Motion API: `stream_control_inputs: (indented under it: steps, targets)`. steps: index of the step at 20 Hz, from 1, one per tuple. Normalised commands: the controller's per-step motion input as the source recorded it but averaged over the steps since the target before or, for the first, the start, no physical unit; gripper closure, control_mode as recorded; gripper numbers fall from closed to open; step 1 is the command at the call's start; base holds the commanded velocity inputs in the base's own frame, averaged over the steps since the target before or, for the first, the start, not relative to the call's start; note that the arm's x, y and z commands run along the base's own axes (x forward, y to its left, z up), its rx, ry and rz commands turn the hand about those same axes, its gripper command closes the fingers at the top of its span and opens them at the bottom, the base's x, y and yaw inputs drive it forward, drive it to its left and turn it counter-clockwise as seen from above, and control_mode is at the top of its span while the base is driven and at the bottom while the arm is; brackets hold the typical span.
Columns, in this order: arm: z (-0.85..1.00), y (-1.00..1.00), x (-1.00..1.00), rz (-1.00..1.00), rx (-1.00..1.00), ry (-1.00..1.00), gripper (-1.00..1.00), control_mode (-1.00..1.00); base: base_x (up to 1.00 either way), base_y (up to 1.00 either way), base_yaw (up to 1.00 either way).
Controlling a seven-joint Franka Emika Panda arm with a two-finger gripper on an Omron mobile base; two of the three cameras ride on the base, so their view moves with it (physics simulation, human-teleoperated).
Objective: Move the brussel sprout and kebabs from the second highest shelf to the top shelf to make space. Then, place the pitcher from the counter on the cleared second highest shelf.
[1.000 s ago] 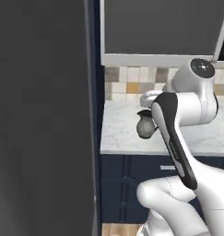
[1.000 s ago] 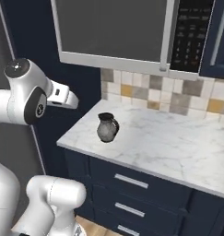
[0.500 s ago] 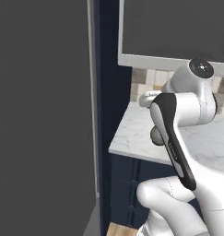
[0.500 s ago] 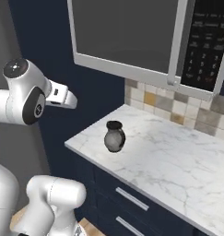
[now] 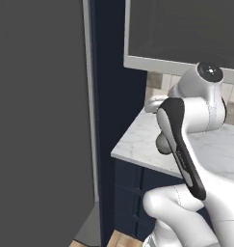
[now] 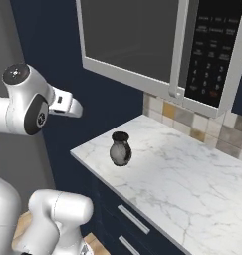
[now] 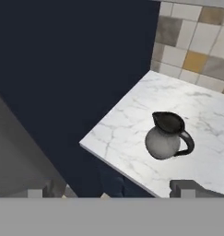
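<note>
Two tips: the tool (image 7: 111, 190) shows its dark finger tips (image 7: 186, 186) far apart at the bottom of the hand view, one at each side.
Tool state: wide, holding nothing, touching nothing.
Tool place: in the air off the worktop's left end, well short of the pitcher.
Pitcher (image 7: 168, 136): upright on the worktop (image 7: 127, 133), near its left front corner, handle to the right in the hand view; dark rim, rounded grey body. In the right base view the pitcher (image 6: 120, 149) stands alone on the marble (image 6: 192, 174), clear on every side.
In the way: nothing between tool and pitcher; in the left base view the arm's own link covers most of the pitcher (image 5: 162, 142).
Around: navy side panel (image 7: 76, 69) left of the worktop; tiled backsplash (image 6: 192, 122) behind it; microwave (image 6: 157, 45) hanging above; navy drawers with silver handles (image 6: 132, 219) below; tall grey panel (image 5: 39, 120) at far left.
Writing: the microwave's keypad (image 6: 209, 47) carries small labels, too small to read.
</note>
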Motion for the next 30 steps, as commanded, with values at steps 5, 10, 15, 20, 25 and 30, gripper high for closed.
stream_control_inputs:
  steps: [5,10,15,20,25,30]
  targets:
    - [-0.09,0.0,-0.02,0.0,0.0,-0.01,-1.0,-1.0,0.0,0.0,0.0]
    - [-0.69,0.0,-0.27,0.0,-0.03,-0.26,-1.0,-1.0,0.0,0.0,0.0]
    - [-0.59,-0.23,-0.43,0.02,-0.01,-0.4,-1.0,-1.0,0.0,0.0,0.0]
    - [-0.14,-0.68,-0.11,0.11,0.1,-0.2,-1.0,-1.0,0.0,0.0,0.0]
    - [-0.05,-0.75,-0.01,0.18,0.2,-0.01,-1.0,-1.0,0.0,0.0,0.0]
    - [-0.08,-0.74,-0.05,0.2,0.14,-0.04,-1.0,-1.0,0.0,0.0,0.0]
